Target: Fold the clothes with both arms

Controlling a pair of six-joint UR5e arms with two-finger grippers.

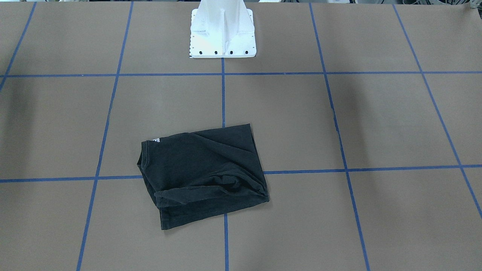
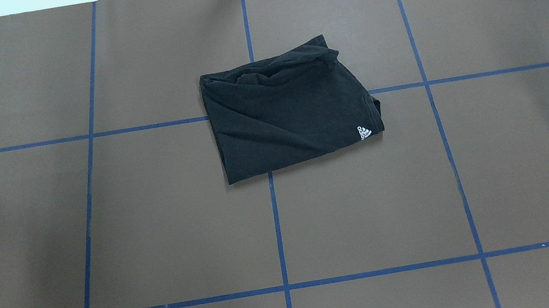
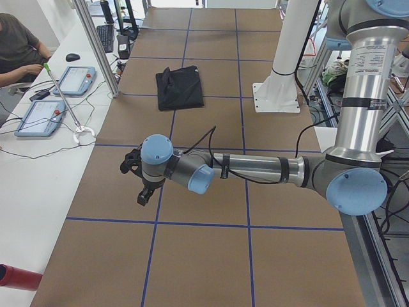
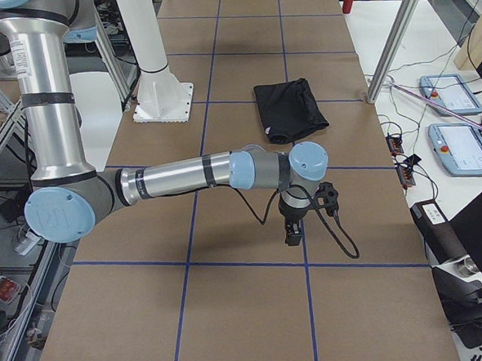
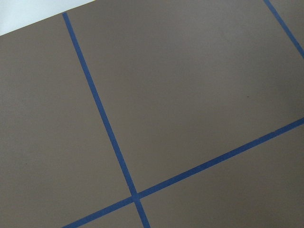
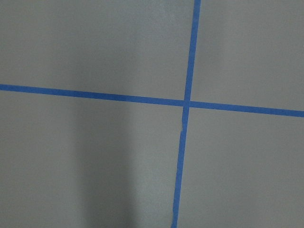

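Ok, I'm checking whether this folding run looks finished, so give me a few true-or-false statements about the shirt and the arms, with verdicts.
1. The black T-shirt lies folded into a compact, roughly rectangular bundle on the table. True.
2. The left gripper is clamped on the shirt. False: it is over bare table near the table's end, well apart from the shirt.
3. A small white logo shows at one corner of the shirt. True.
4. The shirt sits wholly inside one taped square. False: it lies across the blue tape lines, right over a crossing.
5. Neither wrist view shows the shirt. True: both show only table and tape.
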